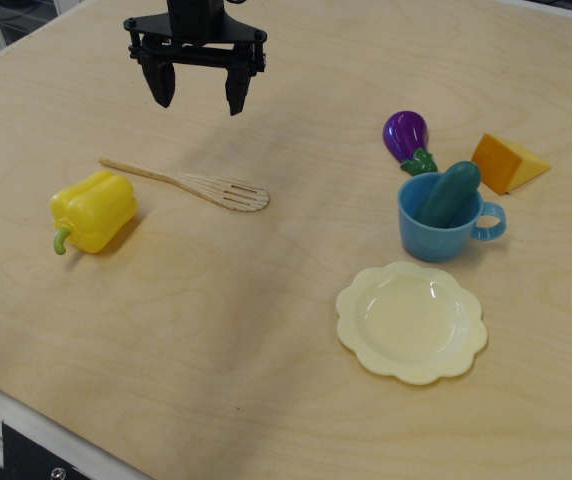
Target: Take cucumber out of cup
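The dark green cucumber (pixel 450 192) stands tilted inside the light-blue cup (pixel 436 236), its upper end leaning over the cup's right rim. The cup sits upright at the right of the table, its loop handle pointing right. My black gripper (pixel 199 92) hangs open and empty above the table at the upper left, far from the cup, with its two fingers pointing down.
A purple eggplant (pixel 407 137) lies just behind the cup. An orange cheese wedge (pixel 507 163) lies to the cup's upper right. A pale yellow scalloped plate (pixel 412 322) sits in front of the cup. A wooden slotted spatula (pixel 191 184) and a yellow bell pepper (pixel 92 211) lie at the left.
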Action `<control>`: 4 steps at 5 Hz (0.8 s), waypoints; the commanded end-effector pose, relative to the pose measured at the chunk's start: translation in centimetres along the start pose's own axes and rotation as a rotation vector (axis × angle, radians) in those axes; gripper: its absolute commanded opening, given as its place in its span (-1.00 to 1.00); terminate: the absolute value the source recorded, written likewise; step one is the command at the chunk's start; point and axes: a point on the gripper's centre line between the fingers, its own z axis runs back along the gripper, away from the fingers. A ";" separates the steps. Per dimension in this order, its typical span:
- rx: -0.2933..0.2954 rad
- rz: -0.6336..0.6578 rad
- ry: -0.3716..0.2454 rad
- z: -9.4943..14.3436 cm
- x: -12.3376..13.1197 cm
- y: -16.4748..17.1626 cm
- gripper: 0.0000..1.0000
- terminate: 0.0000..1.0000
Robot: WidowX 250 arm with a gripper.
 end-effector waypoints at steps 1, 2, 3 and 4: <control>0.000 0.000 0.000 0.0 0.0 0.0 1.00 -1.00; -0.071 -0.174 -0.049 1.5 1.0 -2.2 1.00 -1.00; -0.117 -0.292 -0.070 2.9 1.0 -4.6 1.00 -1.00; -0.199 -0.485 -0.034 3.8 0.6 -7.9 1.00 -1.00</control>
